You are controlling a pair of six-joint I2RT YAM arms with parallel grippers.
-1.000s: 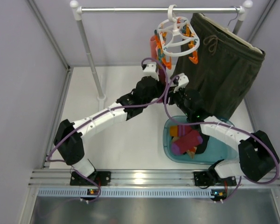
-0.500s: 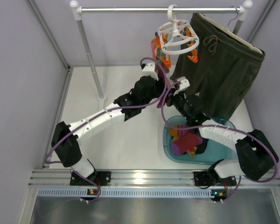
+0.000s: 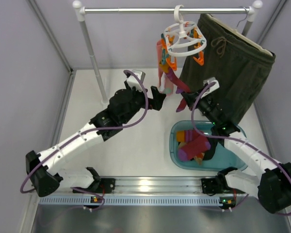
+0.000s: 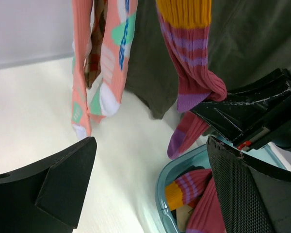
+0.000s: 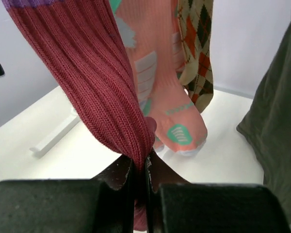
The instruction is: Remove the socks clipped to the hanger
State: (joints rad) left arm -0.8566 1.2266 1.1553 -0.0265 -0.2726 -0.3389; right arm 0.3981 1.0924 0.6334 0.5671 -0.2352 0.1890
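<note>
The white ring hanger point(image 3: 184, 41) hangs by its hook from the rail. Under its orange clips hang pink-teal socks point(image 3: 162, 65) point(image 4: 111, 63) and an argyle sock point(image 5: 199, 53). A magenta sock with an orange cuff point(image 3: 174, 82) point(image 4: 191, 73) slants down from the clips. My right gripper point(image 3: 182, 104) point(image 5: 139, 162) is shut on the lower part of the magenta sock point(image 5: 87, 63). My left gripper point(image 3: 157, 99) point(image 4: 151, 145) stands wide open just left of that sock, with nothing between its fingers. Whether the cuff is still clipped is hidden.
A teal basin point(image 3: 173, 145) point(image 4: 167, 179) below the right arm holds several loose socks point(image 3: 194, 145). Dark olive shorts point(image 3: 233, 73) hang right of the hanger. The metal rail point(image 3: 136, 9) rests on a left pole point(image 3: 94, 63). Grey walls close both sides.
The left gripper opened and drew back up and to the left, away from the clips. The right gripper shut on the magenta sock, which now slants out from the hanger.
</note>
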